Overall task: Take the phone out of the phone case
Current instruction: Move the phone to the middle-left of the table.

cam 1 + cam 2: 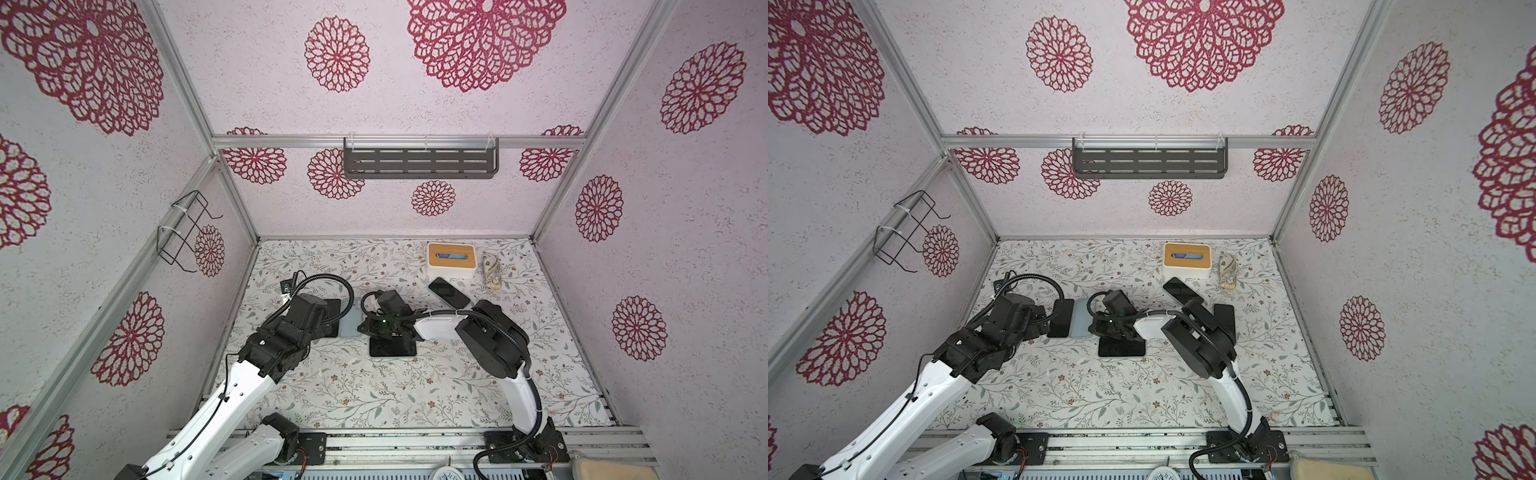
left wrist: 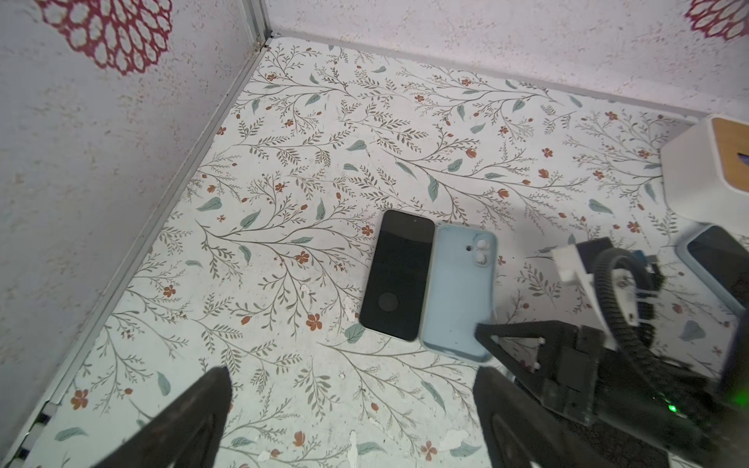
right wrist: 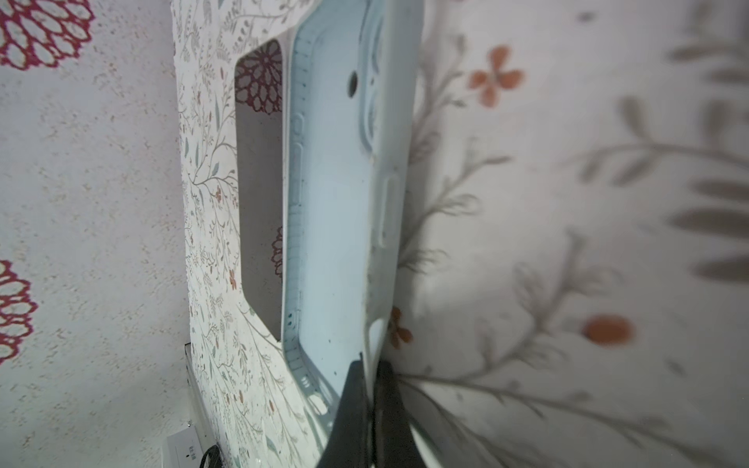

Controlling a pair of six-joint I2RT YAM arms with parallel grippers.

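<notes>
The black phone (image 2: 397, 275) lies flat, screen up, on the flowered table. Right beside it, touching along one long side, lies the empty light blue phone case (image 2: 458, 291), open side up. My left gripper (image 2: 352, 377) hovers over bare table just short of the phone, open with nothing between its fingers. My right gripper (image 3: 371, 364) is shut on the rim of the case (image 3: 336, 227) near one corner. In both top views the phone (image 1: 1061, 318) and case (image 1: 1079, 318) lie between the two wrists, partly hidden by the left arm.
A white tissue box with a wooden lid (image 1: 451, 259) stands at the back right, a crumpled wrapper (image 1: 492, 272) beside it. Another dark phone (image 1: 449, 293) lies in front of the box. A black slab (image 1: 392, 349) lies under the right wrist. The left wall is close.
</notes>
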